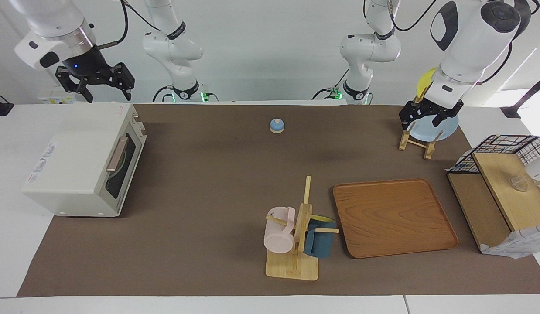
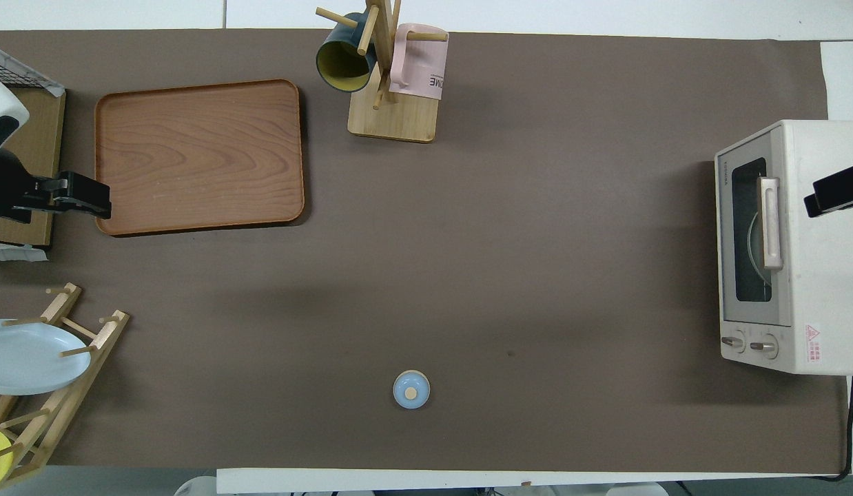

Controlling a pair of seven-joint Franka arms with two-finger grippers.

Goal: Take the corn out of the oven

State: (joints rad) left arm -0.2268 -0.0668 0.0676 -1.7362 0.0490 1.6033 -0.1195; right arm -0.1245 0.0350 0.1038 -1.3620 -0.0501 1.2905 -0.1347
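Note:
The cream-white oven (image 1: 78,157) stands at the right arm's end of the table, also in the overhead view (image 2: 812,275). Its dark glass door (image 1: 121,170) is shut, with the tan handle (image 1: 117,153) across it. Only a curved pale rim shows through the glass. The corn is hidden. My right gripper (image 1: 108,97) hangs open and empty in the air over the oven's top; its dark tip shows in the overhead view (image 2: 823,196). My left gripper (image 1: 422,125) is open and empty, in the air near the wooden tray at the left arm's end.
A wooden tray (image 1: 392,218) lies toward the left arm's end. Beside it a mug tree (image 1: 298,244) holds a pink mug (image 1: 278,233) and a blue mug (image 1: 320,244). A small blue knobbed lid (image 1: 276,125) sits near the robots. A wire basket (image 1: 501,146) stands at the left arm's end.

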